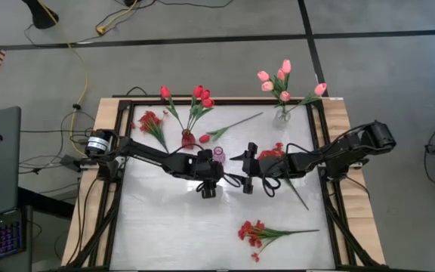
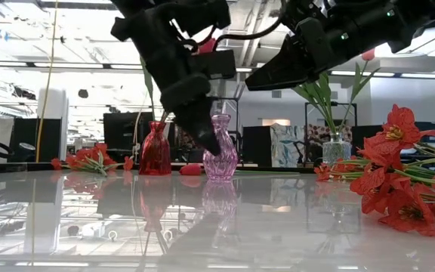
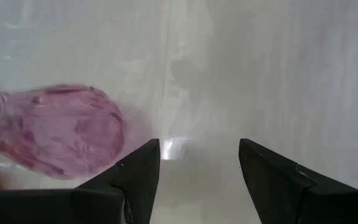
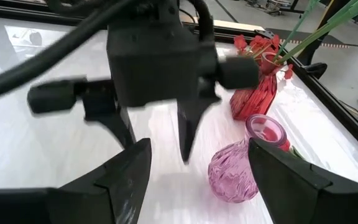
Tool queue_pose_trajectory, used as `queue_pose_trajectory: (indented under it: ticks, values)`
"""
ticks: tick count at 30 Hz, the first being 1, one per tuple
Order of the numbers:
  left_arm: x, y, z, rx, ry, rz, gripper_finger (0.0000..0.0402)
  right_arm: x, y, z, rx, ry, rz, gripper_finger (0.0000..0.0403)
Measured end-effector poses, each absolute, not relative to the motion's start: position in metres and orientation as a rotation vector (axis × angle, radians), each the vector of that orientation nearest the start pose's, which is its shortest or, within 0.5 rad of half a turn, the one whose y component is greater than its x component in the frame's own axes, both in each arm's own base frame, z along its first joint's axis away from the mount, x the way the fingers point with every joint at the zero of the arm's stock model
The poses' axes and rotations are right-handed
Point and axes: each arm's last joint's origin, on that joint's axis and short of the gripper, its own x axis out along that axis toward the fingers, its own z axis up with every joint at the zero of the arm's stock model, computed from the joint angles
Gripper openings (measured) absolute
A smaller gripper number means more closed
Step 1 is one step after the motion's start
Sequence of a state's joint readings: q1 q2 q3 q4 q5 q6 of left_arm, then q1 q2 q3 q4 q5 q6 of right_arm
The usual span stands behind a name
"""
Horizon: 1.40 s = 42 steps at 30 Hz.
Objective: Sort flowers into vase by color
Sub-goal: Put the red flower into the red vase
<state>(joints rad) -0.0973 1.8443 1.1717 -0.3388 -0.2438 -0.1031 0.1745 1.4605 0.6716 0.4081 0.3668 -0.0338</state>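
A pink glass vase (image 1: 219, 155) stands empty at the table's middle. My left gripper (image 1: 219, 171) hangs open just on its near side, fingers slanting down, nothing between them; its wrist view shows the pink vase (image 3: 55, 130) off to one side. My right gripper (image 1: 239, 160) is open and empty to the right of the pink vase (image 4: 235, 168), facing it and my left gripper (image 4: 154, 130). A red vase (image 1: 188, 138) holds red tulips (image 1: 201, 95). A clear vase (image 1: 282, 113) holds pink tulips (image 1: 282, 79). One red tulip (image 1: 205, 138) lies flat beside the red vase.
Red blossom bunches lie flat on the table: one at the far left (image 1: 151, 121), one under my right arm (image 1: 272, 151), one near the front edge (image 1: 255, 233). A black frame rail (image 1: 331, 196) borders the white tabletop. Bare table stretches at the near left (image 1: 165, 227).
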Motion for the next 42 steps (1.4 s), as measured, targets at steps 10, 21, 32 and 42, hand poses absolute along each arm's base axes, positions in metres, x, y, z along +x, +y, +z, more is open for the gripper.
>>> queue_pose_trajectory:
  ticks: [10,21,32,42]
  values:
    - [0.339,-0.021,0.188,0.130,1.075,0.322,0.0208,0.291,0.041,0.198,-0.138,0.383,-0.184,0.0295]
    - [0.318,0.010,0.187,-0.053,0.959,0.381,0.0208,0.291,0.041,0.198,-0.138,0.382,-0.184,0.0295]
    - [0.320,0.048,0.187,0.078,0.949,0.389,0.0208,0.291,0.041,0.198,-0.138,0.382,-0.184,0.0295]
    - [0.327,0.073,0.179,0.170,0.921,0.377,0.0208,0.291,0.041,0.198,-0.139,0.384,-0.184,0.0295]
